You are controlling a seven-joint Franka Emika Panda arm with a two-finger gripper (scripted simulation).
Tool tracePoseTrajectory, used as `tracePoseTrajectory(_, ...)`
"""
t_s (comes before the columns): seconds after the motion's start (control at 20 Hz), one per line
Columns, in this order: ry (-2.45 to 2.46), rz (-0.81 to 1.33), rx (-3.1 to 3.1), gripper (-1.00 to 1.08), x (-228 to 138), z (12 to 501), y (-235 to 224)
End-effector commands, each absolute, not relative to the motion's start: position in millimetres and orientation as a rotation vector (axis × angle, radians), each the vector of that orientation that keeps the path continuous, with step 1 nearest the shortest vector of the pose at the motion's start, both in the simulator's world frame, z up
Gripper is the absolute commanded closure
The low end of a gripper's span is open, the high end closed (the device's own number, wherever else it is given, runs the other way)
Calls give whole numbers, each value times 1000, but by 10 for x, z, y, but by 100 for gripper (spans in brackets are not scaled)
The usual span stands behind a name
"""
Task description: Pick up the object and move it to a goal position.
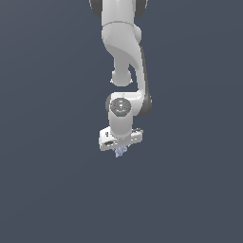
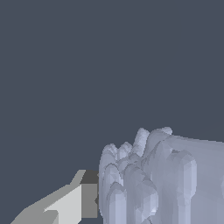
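Arm hanging over a plain slate-grey ground, a small spiky lump at its tip.

No container shows, only the uniform dark grey surface point(image 1: 47, 190). The white gripper point(image 1: 120, 151) points downward with the pale lavender-blue object point(image 1: 121, 151) at its fingertips; in the wrist view one finger point(image 2: 70, 203) touches the object's point(image 2: 153, 179) side, so the narrowly parted jaws seem clamped on it.

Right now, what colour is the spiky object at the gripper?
Pale lavender-blue, the object shows best in the wrist view, beside a gripper finger.
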State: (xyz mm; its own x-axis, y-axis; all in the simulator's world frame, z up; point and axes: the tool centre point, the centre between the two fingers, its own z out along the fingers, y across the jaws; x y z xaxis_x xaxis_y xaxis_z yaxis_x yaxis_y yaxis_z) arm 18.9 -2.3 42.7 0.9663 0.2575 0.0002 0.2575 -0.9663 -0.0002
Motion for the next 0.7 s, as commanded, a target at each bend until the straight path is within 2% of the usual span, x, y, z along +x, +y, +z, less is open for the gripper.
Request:
tracePoseTrajectory(0.0,-407,0,-3115,108,190,419,-28)
tracePoseTrajectory(0.65,-408,-2,-3115,108,157,461,5)
